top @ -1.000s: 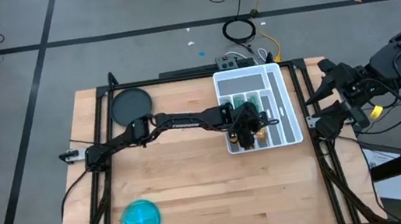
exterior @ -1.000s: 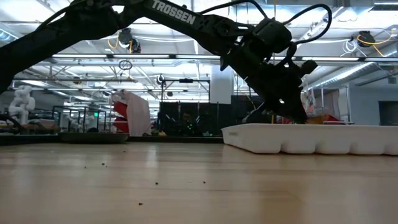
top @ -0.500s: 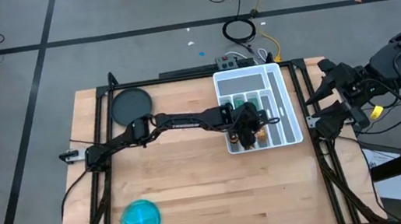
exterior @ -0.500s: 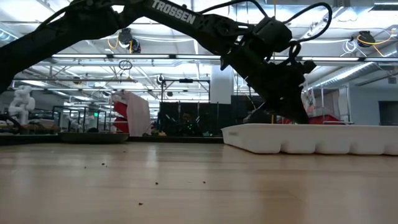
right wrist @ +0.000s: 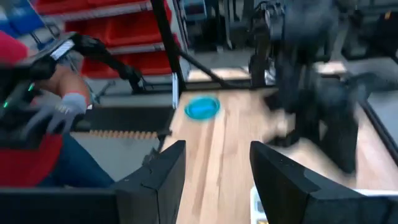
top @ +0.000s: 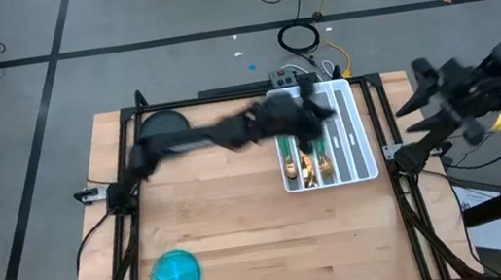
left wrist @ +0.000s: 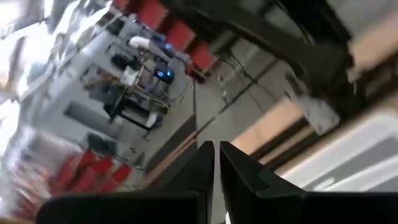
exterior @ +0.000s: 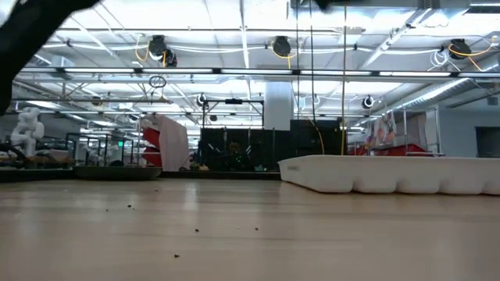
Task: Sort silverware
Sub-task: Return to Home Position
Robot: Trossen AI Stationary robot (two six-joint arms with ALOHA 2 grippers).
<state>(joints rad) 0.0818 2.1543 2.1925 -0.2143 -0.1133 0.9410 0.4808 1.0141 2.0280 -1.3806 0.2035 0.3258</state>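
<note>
The silverware point(top: 311, 164) lies in the white compartmented tray point(top: 366, 143) at the table's far right, gold heads toward the near end. In the low view only the tray's wall point(exterior: 391, 173) shows. My left gripper point(top: 315, 121) is blurred, up in the air over the tray's far half. In its wrist view the left gripper point(left wrist: 216, 158) is shut with nothing between its fingers. My right gripper point(top: 414, 97) hangs in the air beyond the table's right edge. In the right wrist view the right gripper point(right wrist: 217, 168) is open and holds nothing.
A round blue bowl point(top: 175, 275) stands near the table's near left corner, also seen as the blue bowl point(right wrist: 202, 107) in the right wrist view. A dark round plate point(top: 163, 129) sits at the far left. A person's gloved hand point(right wrist: 59, 115) shows beyond the table.
My left gripper has risen fast out of the tray's near end, moved toward the far edge, and left the low view. My right arm has lifted and swung a little away from the table's right edge. The gold heads in the tray's near end now show uncovered.
</note>
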